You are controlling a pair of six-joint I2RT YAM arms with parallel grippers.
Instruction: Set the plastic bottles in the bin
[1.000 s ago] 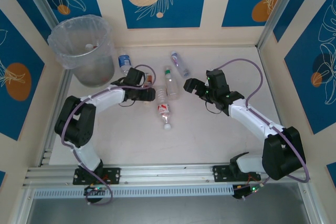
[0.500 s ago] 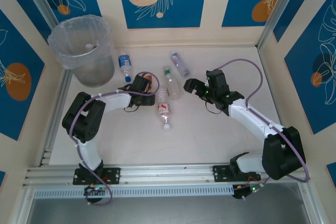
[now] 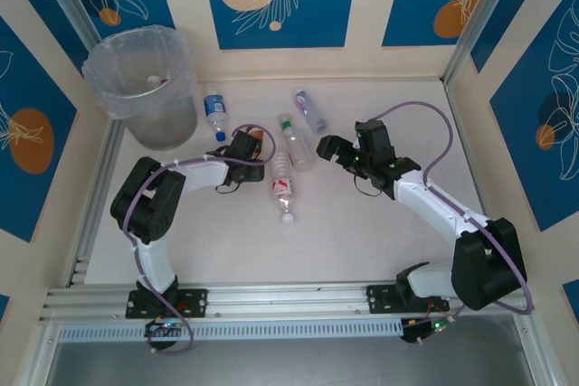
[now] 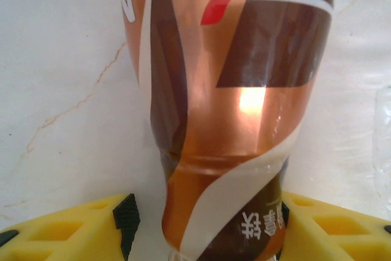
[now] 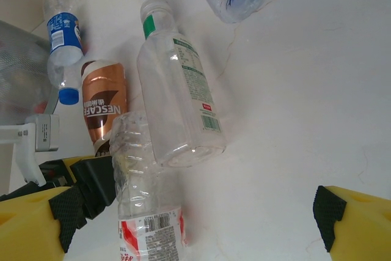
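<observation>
The left claw (image 4: 204,230) sits low on the worktop (image 3: 362,232) with its yellow fingers (image 4: 73,224) on either side of the narrower end of the brown coffee bottle (image 4: 232,90), which lies flat. One side looks pressed to the label and a sliver of gap shows on the other, so I would call it around the bottle rather than gripping it. The job here is a clean pinch. The squeeze should be centred so the round body does not roll out sideways, and gentle enough that the thin plastic does not buckle. The red-labelled bottle (image 3: 283,189) and the green-capped clear one (image 3: 294,142) lie just beside it, so a straight lift looks wiser than a drag. The bin (image 3: 167,115) stands at the far left corner, near the blue-labelled bottle (image 3: 214,108), and the carry should clear its rim before letting go. The right claw (image 3: 327,146) hangs spread wide and empty.
</observation>
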